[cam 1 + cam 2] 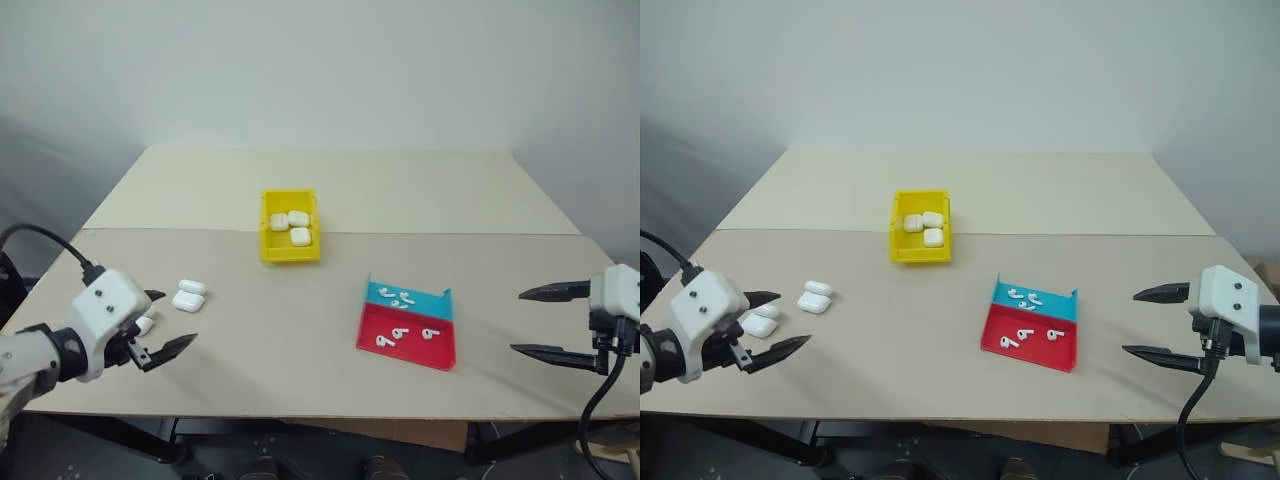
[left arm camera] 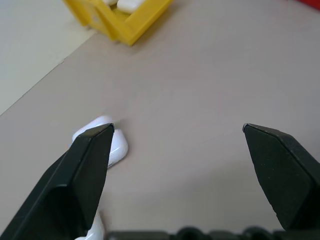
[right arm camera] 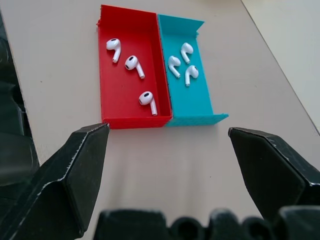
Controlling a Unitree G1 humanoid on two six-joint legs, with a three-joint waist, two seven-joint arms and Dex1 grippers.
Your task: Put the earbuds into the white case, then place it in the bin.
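Note:
Several white earbuds (image 3: 134,65) lie in a flat red and teal tray (image 1: 440,352) right of centre, three in the red half and three in the teal half (image 3: 192,97). The yellow bin (image 1: 290,253) stands at mid-table with three white cases (image 1: 290,226) inside. Two more white cases (image 1: 188,295) lie side by side on the table at the left, and a third (image 1: 762,318) sits close beside my left gripper (image 1: 178,318). That gripper hovers open and empty just near of them. My right gripper (image 1: 518,322) is open and empty, right of the tray and pointing toward it.
The table (image 1: 300,380) is two beige boards with a seam running under the bin. Its front edge lies just below both grippers. A black cable (image 1: 50,240) loops off the left arm.

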